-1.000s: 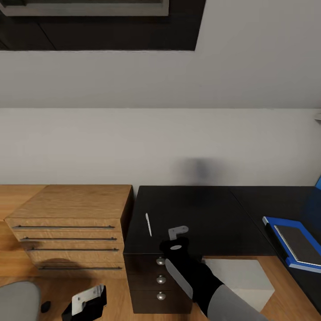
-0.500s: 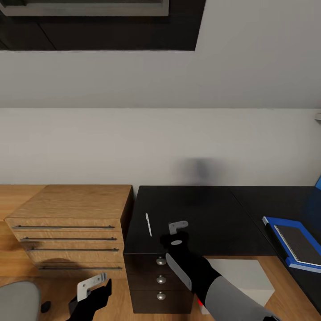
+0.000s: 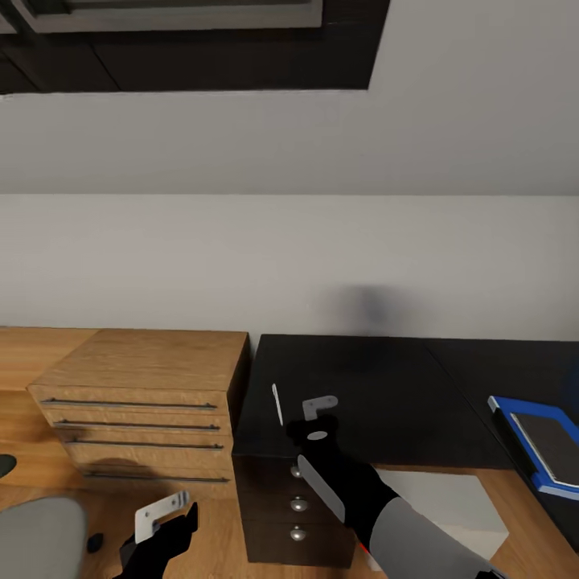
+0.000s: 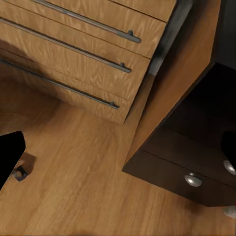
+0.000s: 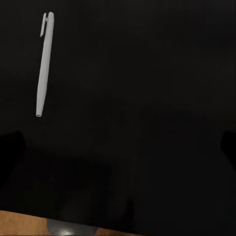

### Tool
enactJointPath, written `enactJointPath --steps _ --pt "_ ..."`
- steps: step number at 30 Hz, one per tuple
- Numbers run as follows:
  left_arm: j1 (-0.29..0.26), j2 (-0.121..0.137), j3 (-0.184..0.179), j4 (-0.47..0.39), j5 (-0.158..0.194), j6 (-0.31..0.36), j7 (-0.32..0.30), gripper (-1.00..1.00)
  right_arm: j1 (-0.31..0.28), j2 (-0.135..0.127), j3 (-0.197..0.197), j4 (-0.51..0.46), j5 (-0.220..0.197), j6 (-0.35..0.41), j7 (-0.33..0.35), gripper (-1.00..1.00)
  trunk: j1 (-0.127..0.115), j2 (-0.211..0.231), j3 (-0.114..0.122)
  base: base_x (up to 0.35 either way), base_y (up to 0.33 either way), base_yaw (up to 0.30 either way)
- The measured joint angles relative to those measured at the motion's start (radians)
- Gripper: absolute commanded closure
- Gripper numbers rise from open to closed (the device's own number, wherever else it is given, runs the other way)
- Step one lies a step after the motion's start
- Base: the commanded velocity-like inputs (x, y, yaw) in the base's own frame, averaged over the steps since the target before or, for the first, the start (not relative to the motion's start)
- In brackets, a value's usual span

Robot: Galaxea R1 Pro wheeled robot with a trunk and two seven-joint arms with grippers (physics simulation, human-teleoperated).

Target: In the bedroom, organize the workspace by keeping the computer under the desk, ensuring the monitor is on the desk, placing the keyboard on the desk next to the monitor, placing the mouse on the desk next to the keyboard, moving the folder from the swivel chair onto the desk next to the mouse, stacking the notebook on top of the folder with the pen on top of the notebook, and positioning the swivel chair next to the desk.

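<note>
The white pen (image 3: 277, 404) lies on the black top of the desk (image 3: 378, 386), near its left end. My right gripper (image 3: 320, 407) hovers just right of the pen, open and empty. In the right wrist view the pen (image 5: 45, 64) lies off to one side of the open gripper (image 5: 118, 147) over the desk top (image 5: 147, 73). The blue folder (image 3: 508, 414) lies on the desk at far right with the dark grey notebook (image 3: 556, 441) on top. The grey computer (image 3: 438, 498) stands under the desk. A corner of the swivel chair (image 3: 36, 535) shows at bottom left. My left gripper (image 3: 161, 519) hangs open low over the floor.
A light wood chest (image 3: 145, 394) with long steel handles stands against the desk's left end. In the left wrist view, the chest (image 4: 83, 54) and the desk's dark drawers with round knobs (image 4: 193, 180) sit close ahead over wood floor. A dark-framed skylight (image 3: 201, 40) is overhead.
The whole view has shifted, so the camera moved. My left gripper rose a little. My right gripper edged closer to the pen, which lies where it was.
</note>
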Motion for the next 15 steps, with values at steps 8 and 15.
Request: enactJointPath --steps 8,15 --pt "0.000 0.000 0.001 -0.001 0.000 0.000 0.000 -1.00 0.000 -0.001 -0.001 0.000 0.000 0.000 0.001 -1.00 0.000 0.000 -0.004 0.000 0.000 0.255" --pt "0.000 -0.001 0.000 -0.001 -0.001 0.000 0.000 -1.00 0.000 -0.002 -0.004 0.000 0.000 0.000 0.003 -1.00 0.000 0.000 -0.007 0.000 0.000 0.260"
